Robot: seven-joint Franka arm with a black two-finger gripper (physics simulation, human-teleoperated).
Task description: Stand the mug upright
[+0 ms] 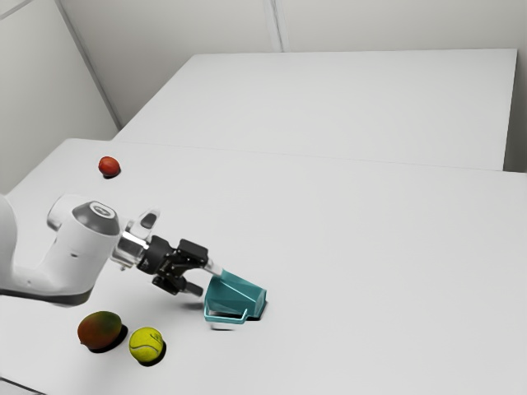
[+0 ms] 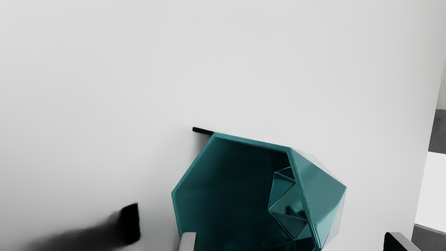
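Note:
In the exterior view the black gripper (image 1: 207,280) is at the mouth of the teal mug (image 1: 237,295), which lies on its side on the table with its handle (image 1: 226,318) toward the view's bottom edge. The mug's mouth faces the gripper and its base points to the exterior view's right. From the wrist view, the gripper (image 2: 291,242) stands open, its fingertips wide apart. The faceted mug (image 2: 318,188) shows its dark hollow inside, with one fingertip overlapping the rim; whether they touch I cannot tell.
A yellow tennis ball (image 1: 146,345) and a red-green mango (image 1: 100,329) rest on the white table (image 1: 370,247), below the arm in the exterior view. A small red fruit (image 1: 109,166) lies farther back, toward the exterior view's upper left.

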